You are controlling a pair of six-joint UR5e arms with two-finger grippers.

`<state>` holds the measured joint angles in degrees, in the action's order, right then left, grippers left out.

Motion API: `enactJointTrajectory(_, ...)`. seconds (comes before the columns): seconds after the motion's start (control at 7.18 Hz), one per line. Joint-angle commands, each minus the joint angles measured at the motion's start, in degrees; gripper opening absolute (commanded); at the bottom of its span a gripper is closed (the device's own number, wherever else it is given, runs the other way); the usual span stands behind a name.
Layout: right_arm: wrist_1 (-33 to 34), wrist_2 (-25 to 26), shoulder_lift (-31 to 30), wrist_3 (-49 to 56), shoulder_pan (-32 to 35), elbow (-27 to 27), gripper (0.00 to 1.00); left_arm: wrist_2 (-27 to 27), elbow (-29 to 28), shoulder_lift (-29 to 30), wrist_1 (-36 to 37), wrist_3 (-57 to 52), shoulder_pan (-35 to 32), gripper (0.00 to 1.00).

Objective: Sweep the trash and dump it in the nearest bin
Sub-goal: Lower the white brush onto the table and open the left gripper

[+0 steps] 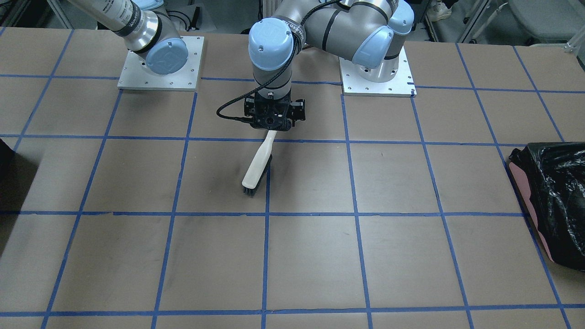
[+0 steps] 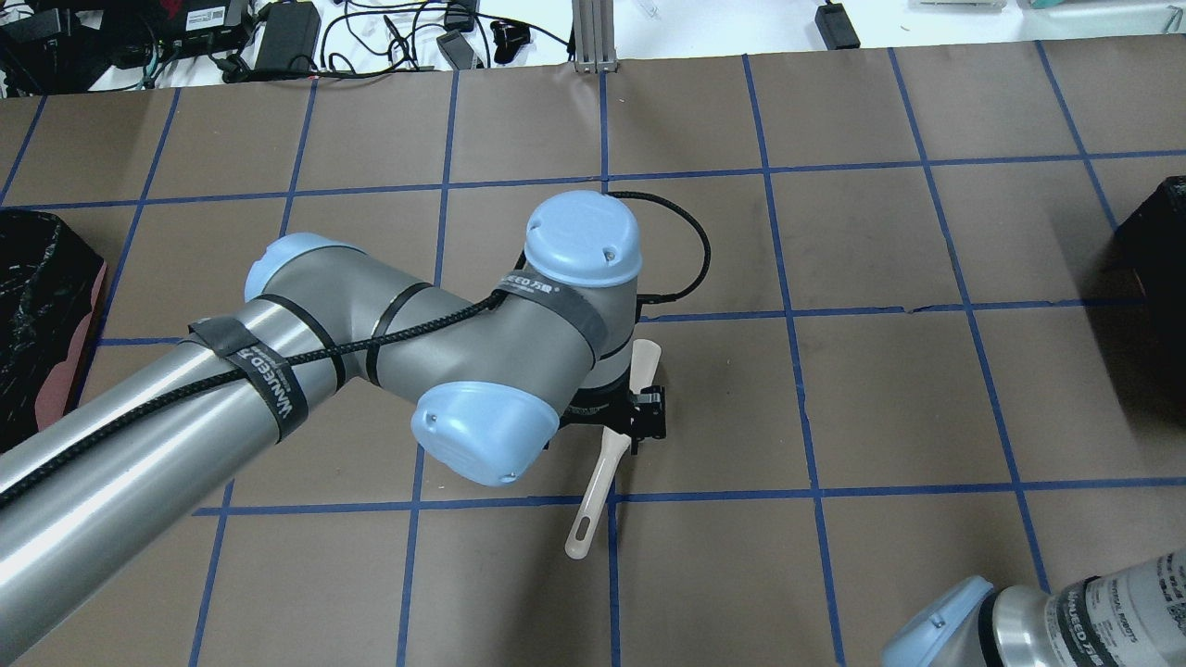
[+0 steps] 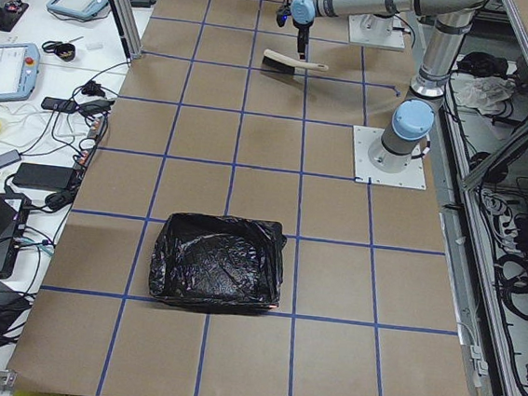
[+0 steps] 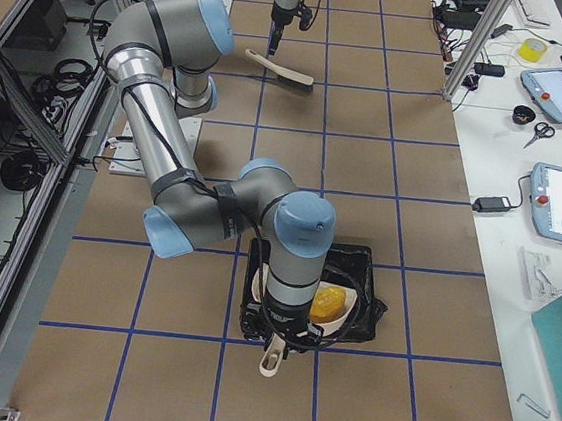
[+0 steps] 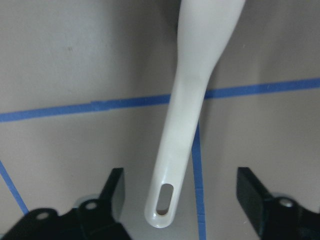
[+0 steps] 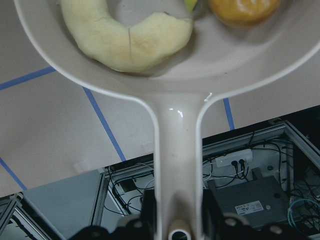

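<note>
Pale crescent slice [image 6: 125,42] in dustpan [image 6: 250,55]; right-wrist view.

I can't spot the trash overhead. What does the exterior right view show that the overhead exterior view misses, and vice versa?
Only exterior right: the right gripper holding a white dustpan with a yellow-brown lump in it. Only overhead: the black-lined bin on the robot's left. Both: the white brush lying below the open left gripper, and the right-side bin, just a corner overhead.

My left gripper [image 1: 273,124] points straight down, jaws wide apart; my right arm [image 4: 154,127] folds low, the right gripper [image 6: 177,220] clamped on the dustpan handle [image 6: 177,150].
</note>
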<state>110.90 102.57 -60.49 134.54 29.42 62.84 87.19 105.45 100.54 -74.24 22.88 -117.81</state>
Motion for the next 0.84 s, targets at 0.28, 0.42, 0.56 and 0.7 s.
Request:
enactJointTrajectory(0.28,1.95,5.44,-1.38,-1.04,2.75,1.84,0.00,5.33,-10.39,-0.35,-6.12,-4.66,8.79,1.00)
enactJointTrajectory(0.42,2.21,5.71,-1.48,-1.04,2.75,2.37,0.00,5.61,-15.05,-0.26,-9.83,-7.56,13.61,1.00)
enactJointTrajectory(0.56,2.82,7.01,-1.39,-0.95,2.75,3.15,0.00,5.79,-17.45,-0.35,-10.65,-8.19,17.84,1.00)
enactJointTrajectory(0.7,2.83,7.29,-1.56,-0.95,2.75,3.34,0.00,5.88,-17.30,-1.13,-10.40,-8.29,19.27,1.00)
